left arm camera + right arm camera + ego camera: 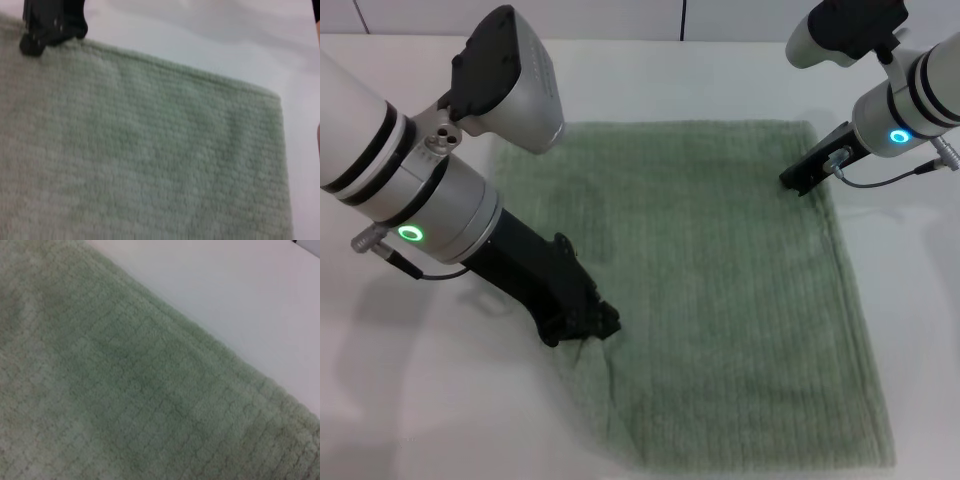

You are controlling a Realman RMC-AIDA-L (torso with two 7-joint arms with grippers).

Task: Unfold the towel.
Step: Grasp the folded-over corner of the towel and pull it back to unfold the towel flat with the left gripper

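Observation:
The sage-green towel [720, 290] lies spread nearly flat on the white table, one layer thick. My left gripper [582, 328] is low at the towel's near-left edge, shut on the cloth, which puckers up into it. My right gripper [802, 180] is down at the towel's right edge close to the far right corner, shut on the hem. The left wrist view shows the towel [150, 165] with the right gripper [50, 30] on its edge. The right wrist view shows only the towel [125, 405] and its hemmed edge.
The white table [420, 400] surrounds the towel, with bare surface to the left and right. A wall runs along the far edge of the table [680, 20]. The towel's near edge reaches almost to the bottom of the head view.

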